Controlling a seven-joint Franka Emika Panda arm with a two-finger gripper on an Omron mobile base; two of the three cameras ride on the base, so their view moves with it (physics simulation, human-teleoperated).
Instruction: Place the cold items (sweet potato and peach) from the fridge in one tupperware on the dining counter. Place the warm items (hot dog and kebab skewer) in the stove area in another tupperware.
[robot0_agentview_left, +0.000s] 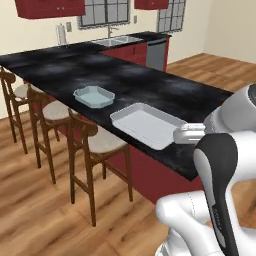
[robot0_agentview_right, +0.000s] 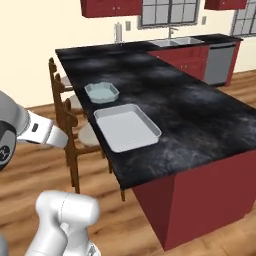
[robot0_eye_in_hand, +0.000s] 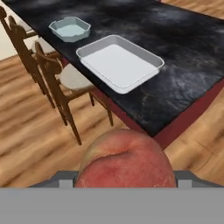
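Chairs (robot0_eye_in_hand: 52, 78) of dark brown wood with pale cushioned seats line the left side of the hand view, tucked against the long black marbled table (robot0_eye_in_hand: 183, 74). On the table, to their right, we see the small pale-blue scalloped tupperware dish (robot0_eye_in_hand: 70, 29) near the stool-side edge, and just in front of it the larger shallow white rectangular tupperware tray (robot0_eye_in_hand: 120, 64), set close to the table's near corner; neither dish appears to hold anything. Lower and further right, the round red-and-yellow peach (robot0_eye_in_hand: 124, 164) fills the bottom middle of the hand view, hanging over the wooden floor (robot0_eye_in_hand: 30, 135) short of the table. The fingers themselves show on either side of the fruit, and since it sits right at the hand with nothing under it, we judge that they are clamped on the peach.

We take the step in hand to be carrying the peach to the dining table, with the drop-off not yet reached. Next, as we read it, the hand must travel forward and up over the table edge, centre above one of the two dishes, come down and let go. The white tray is the nearer and roomier target. Whichever dish we choose must then also take the sweet potato.
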